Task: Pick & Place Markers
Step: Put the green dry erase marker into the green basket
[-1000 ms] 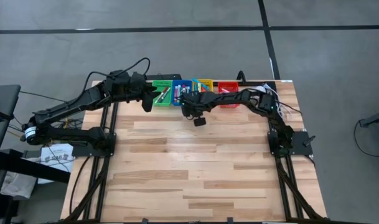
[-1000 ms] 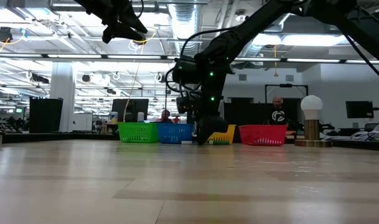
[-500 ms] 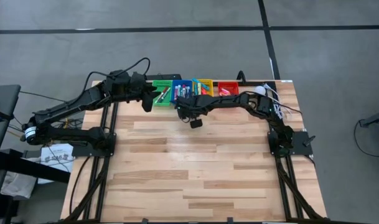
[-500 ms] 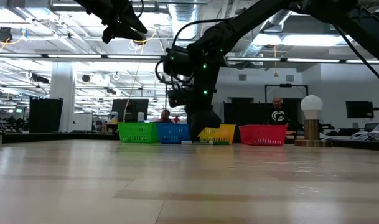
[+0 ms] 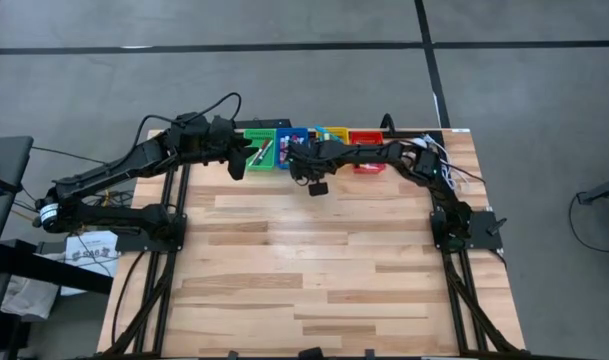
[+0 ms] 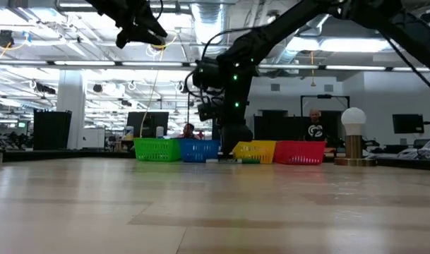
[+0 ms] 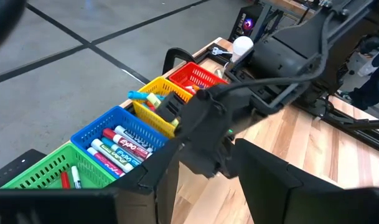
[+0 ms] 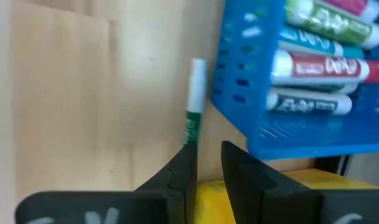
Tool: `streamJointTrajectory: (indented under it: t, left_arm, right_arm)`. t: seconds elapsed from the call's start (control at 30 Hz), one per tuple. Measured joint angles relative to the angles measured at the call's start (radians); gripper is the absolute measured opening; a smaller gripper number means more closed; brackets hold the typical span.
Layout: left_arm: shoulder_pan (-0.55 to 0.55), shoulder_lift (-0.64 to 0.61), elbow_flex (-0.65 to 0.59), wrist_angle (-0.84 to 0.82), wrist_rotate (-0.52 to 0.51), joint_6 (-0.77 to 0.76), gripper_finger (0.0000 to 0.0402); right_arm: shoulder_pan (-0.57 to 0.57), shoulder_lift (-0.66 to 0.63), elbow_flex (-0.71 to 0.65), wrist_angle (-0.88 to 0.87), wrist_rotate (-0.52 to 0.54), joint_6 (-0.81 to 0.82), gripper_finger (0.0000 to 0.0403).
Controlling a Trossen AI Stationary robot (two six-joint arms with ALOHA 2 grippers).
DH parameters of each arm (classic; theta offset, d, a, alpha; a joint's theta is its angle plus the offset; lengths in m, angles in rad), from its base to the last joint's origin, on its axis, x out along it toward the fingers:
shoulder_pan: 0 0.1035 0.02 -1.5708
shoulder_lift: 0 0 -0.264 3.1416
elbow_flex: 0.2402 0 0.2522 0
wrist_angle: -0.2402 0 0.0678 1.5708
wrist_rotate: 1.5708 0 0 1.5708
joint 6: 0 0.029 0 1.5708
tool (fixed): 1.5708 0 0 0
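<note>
A green-and-white marker (image 8: 193, 102) is seen flat on the table against the blue bin (image 8: 301, 93), its long axis running straight ahead of the right gripper (image 8: 205, 165), whose narrowly parted fingers hold nothing, the left gripper (image 5: 242, 158) being held part-open over the green bin (image 5: 261, 150).

My desk (image 5: 304, 260) is a pale wood-plank top. Four bins sit in one row along its far edge: green bin (image 5: 260, 150), blue bin (image 5: 290, 140) beside it, then yellow bin (image 6: 255, 152), then red bin (image 5: 365, 139). One green-and-white marker (image 8: 194, 99) lies directly on the wood, just beside the blue bin.
</note>
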Motion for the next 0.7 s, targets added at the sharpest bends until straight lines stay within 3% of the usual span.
streamJointTrajectory:
  t: [0.7]
  left_arm:
    - [0.000,0.000,0.000,0.001,0.000,0.000,0.0153]
  right_arm:
    - [-0.011,-0.002,0.001,-0.092,-0.073,-0.016,0.0065]
